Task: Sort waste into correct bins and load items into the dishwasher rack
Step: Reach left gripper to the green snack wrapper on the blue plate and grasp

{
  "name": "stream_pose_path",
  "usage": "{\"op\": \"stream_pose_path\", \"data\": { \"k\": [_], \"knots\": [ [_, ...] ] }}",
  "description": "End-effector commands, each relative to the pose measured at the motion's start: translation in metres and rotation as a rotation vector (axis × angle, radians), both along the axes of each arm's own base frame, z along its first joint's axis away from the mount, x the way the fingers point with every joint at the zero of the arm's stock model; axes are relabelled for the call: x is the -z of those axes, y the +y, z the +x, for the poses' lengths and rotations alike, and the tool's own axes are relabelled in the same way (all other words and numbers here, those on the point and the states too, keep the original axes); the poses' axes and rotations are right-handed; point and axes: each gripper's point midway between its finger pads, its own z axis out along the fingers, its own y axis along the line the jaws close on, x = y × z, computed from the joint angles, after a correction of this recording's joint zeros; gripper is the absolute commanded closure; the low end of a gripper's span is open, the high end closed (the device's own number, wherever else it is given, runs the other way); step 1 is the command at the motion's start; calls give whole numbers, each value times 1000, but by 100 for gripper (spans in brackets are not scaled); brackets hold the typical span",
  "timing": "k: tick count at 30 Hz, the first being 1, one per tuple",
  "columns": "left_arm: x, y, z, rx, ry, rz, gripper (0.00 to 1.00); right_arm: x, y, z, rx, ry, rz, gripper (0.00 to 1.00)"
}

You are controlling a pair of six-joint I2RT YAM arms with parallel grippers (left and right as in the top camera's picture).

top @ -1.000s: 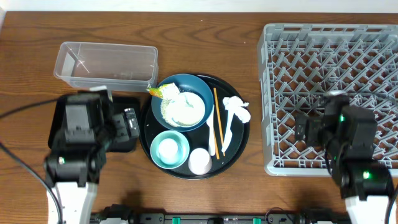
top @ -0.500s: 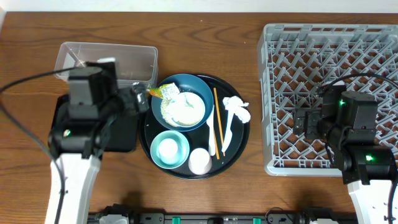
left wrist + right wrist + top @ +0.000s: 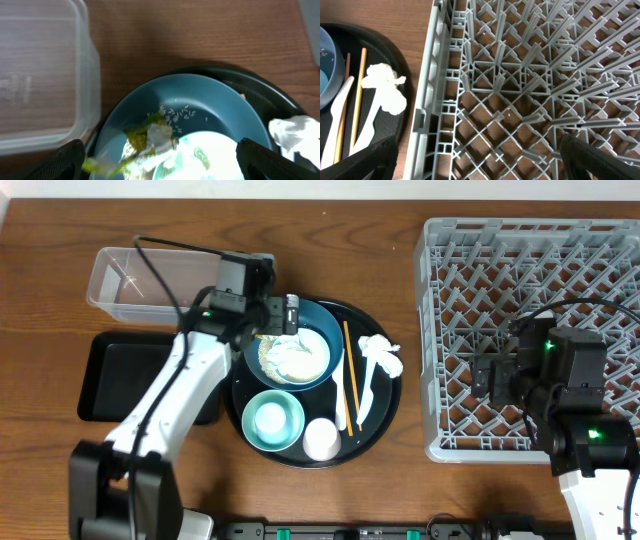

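Observation:
My left gripper [image 3: 286, 314] [image 3: 161, 166] hangs open over the back-left rim of the dark-blue bowl [image 3: 322, 317] [image 3: 205, 102]. Between its fingers lies the orange-yellow-green wrapper [image 3: 145, 142], against the small white bowl [image 3: 300, 356] [image 3: 215, 157]. Rice grains [image 3: 176, 114] dot the blue bowl. The crumpled napkin [image 3: 381, 352] [image 3: 384, 86], chopsticks [image 3: 349, 370] and white cutlery [image 3: 366, 395] lie on the round tray's right side. My right gripper [image 3: 492, 380] [image 3: 481, 167] is open and empty above the grey rack [image 3: 530, 300] [image 3: 520, 75].
The clear tub [image 3: 150, 280] [image 3: 40, 75] stands at the back left, with the shallow black tray [image 3: 115, 375] in front of it. On the round black tray [image 3: 388, 412] also stand a mint-green bowl [image 3: 272, 420] and a pale cup [image 3: 321, 439].
The left arm has swung from over the shallow black tray, back and to the right, to the blue bowl's rim. The right arm has barely moved.

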Motion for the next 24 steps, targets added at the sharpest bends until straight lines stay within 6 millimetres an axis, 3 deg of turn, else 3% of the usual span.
{"op": "stream_pose_path", "data": {
  "k": [1, 6, 8, 15, 22, 24],
  "knots": [
    [3, -4, 11, -2, -13, 11, 2, -8, -1, 2, 11, -17, 16, 1],
    [23, -4, 10, -1, 39, 26, 0, -8, -1, 2, 11, -16, 16, 1],
    [32, -3, 7, -1, 67, 34, 5, -8, -1, 2, 12, -16, 16, 1],
    [38, -2, 2, -1, 99, 42, 39, -7, -1, 1, 12, -12, 16, 1],
    [38, -2, 2, -1, 99, 42, 94, -6, -1, 0, 12, -4, 16, 1],
    [37, -2, 2, -1, 95, 41, 94, -6, -1, 0, 12, -4, 15, 1]
  ]
}}
